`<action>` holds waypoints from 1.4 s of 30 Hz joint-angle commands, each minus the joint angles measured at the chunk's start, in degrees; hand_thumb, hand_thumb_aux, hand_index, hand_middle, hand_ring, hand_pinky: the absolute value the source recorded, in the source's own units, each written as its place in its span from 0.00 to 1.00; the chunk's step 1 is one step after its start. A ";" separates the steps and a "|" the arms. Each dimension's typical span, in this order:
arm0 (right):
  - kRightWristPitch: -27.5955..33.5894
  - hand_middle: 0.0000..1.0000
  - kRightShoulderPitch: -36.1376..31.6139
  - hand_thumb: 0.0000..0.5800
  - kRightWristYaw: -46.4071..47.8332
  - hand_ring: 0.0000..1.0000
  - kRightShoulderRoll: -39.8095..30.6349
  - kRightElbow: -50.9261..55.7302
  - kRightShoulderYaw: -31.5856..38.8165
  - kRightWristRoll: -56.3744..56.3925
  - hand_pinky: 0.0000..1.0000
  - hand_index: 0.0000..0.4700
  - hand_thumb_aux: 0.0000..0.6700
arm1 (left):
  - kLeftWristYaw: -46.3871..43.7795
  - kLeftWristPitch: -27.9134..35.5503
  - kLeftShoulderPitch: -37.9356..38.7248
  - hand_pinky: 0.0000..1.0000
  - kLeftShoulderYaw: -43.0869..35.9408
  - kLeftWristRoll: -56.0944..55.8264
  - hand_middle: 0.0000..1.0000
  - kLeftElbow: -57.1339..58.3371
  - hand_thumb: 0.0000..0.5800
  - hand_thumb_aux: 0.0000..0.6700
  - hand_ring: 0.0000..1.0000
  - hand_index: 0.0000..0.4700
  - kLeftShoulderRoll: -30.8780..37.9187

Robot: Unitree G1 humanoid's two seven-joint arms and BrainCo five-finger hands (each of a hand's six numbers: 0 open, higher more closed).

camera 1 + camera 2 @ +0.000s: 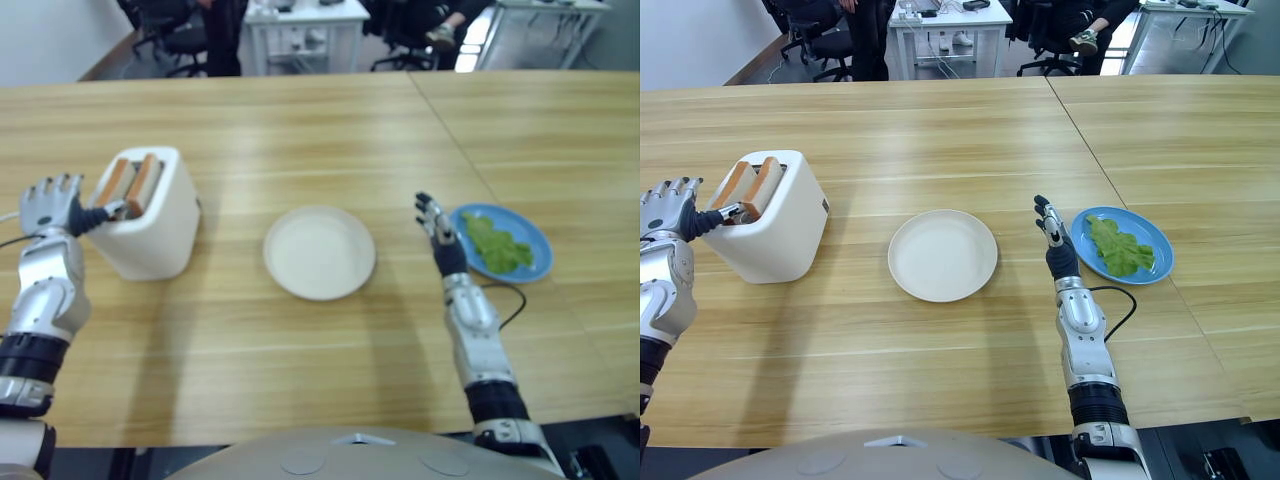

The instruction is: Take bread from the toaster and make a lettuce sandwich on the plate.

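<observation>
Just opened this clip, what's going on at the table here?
A humanoid robot is early in making a sandwich; no bread is out yet. Its left hand is beside the white toaster, close to the two brown bread slices standing in the slots, fingers uncurled and holding nothing. Its right hand, also open and empty, is between the bare round cream plate in the middle and the blue plate of green lettuce leaves. Everything sits on a light wooden table.
</observation>
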 commanded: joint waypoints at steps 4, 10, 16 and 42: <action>1.13 0.00 0.90 0.00 -0.30 0.00 -0.04 -0.96 -0.11 -0.02 0.00 0.00 0.00 | -1.18 -0.49 0.15 0.00 -1.76 -0.19 0.00 2.05 0.02 0.01 0.00 0.01 -0.40; 1.22 0.00 1.05 0.00 -0.30 0.00 -0.05 -1.04 -0.13 -0.03 0.00 0.00 0.00 | 4.02 -1.97 0.21 0.62 0.13 0.21 0.62 -2.06 1.00 1.00 0.62 0.98 -0.76; 1.18 0.00 1.07 0.00 -0.38 0.00 0.09 -0.92 -0.03 -0.08 0.00 0.00 0.00 | 14.36 -6.99 0.38 1.00 1.16 2.25 1.00 -8.98 1.00 1.00 1.00 0.98 -1.19; 1.61 0.00 0.87 0.00 -0.91 0.00 0.86 -0.22 0.71 -0.16 0.00 0.00 0.00 | 7.35 -27.80 -2.17 1.00 3.97 -30.82 1.00 -29.89 1.00 1.00 1.00 0.98 -26.52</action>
